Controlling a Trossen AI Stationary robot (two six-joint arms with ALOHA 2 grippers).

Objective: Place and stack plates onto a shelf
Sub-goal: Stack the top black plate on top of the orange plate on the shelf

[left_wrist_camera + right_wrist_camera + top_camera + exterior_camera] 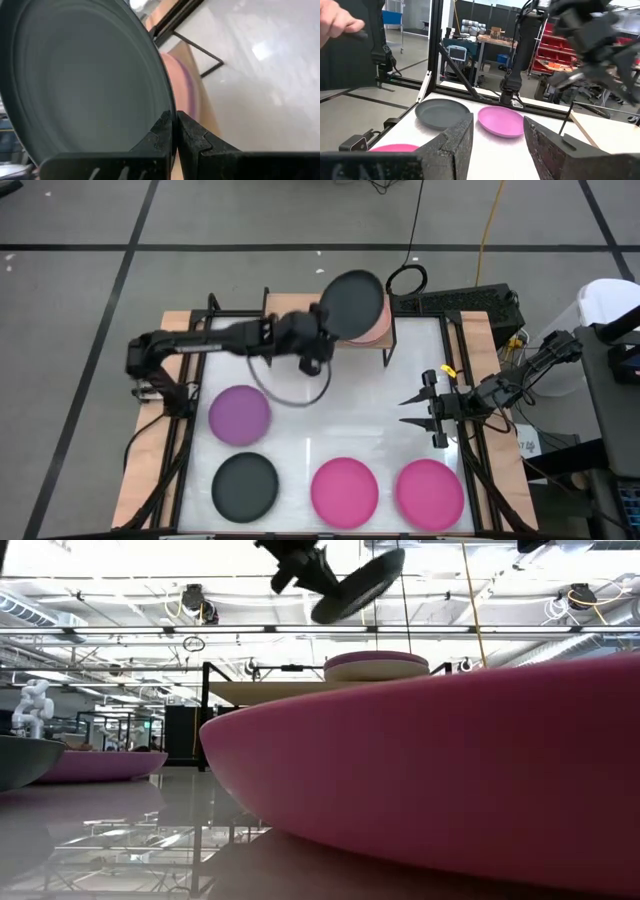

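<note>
Black plate (354, 304), tilted above the shelf's (388, 330) stacked plates, is clamped by its rim in the left gripper's (322, 320) jaws.

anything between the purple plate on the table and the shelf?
High view: only a loop of black cable and the left gripper, above bare tabletop, lie between the purple plate and shelf.

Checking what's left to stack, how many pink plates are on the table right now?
2: both hot pink plates lie at the table's near edge, one centre, one to its right. A pale pink plate sits on the shelf; others may be hidden.
</note>
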